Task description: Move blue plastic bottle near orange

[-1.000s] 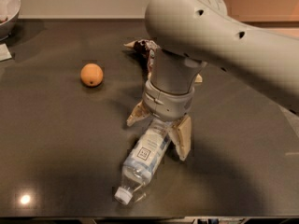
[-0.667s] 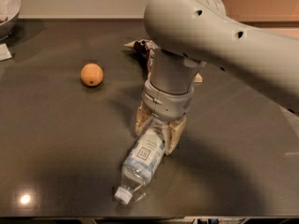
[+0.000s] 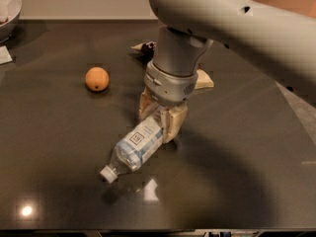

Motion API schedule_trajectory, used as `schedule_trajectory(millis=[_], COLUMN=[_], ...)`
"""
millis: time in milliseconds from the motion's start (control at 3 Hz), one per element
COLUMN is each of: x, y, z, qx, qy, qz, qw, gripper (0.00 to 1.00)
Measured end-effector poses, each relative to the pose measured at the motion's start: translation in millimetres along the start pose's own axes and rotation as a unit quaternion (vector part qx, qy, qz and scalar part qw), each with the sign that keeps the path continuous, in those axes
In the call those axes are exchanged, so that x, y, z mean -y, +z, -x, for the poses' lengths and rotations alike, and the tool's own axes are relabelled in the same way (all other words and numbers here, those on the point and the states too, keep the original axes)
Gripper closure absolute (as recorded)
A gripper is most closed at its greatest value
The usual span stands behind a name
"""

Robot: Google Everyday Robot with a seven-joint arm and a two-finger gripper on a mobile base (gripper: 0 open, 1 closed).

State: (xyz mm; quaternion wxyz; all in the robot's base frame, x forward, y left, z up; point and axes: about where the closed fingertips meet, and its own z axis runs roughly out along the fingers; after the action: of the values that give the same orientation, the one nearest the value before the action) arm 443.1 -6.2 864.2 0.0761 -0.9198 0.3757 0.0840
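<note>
The blue plastic bottle [image 3: 136, 146] is clear with a pale label and a white cap. It tilts with its cap end down and to the left, near the table's front. My gripper [image 3: 160, 118] points down from the big grey arm and is shut on the bottle's base end. The bottle looks slightly raised off the dark table [image 3: 59, 147]. The orange [image 3: 97, 79] sits on the table to the left of and behind the gripper, about one bottle length from the bottle.
A brown-and-cream chip bag [image 3: 146, 48] lies behind the arm, and a corner of it shows on the arm's right side [image 3: 205, 81]. A grey bowl [image 3: 9, 11] stands at the far left corner, with a white scrap [image 3: 4, 56] in front of it.
The fingers, spread wide over the bottle's base a second ago, have shut on it. The bottle has since shifted left and away from the front edge.
</note>
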Motion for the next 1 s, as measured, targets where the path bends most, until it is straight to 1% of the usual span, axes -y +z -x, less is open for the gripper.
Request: schedule_trajectory(millis=[333,667,1000], x=[36,74,104], y=[-11,-17,-14], z=[0,5,12], qx=[0.010,0.026,0.039], qy=[0.036,0.065,0.078], qz=[-0.017,-0.034,-0.044], qw=[0.9992,0.9970,0.9952], gripper=[1.00,1.00,1.00])
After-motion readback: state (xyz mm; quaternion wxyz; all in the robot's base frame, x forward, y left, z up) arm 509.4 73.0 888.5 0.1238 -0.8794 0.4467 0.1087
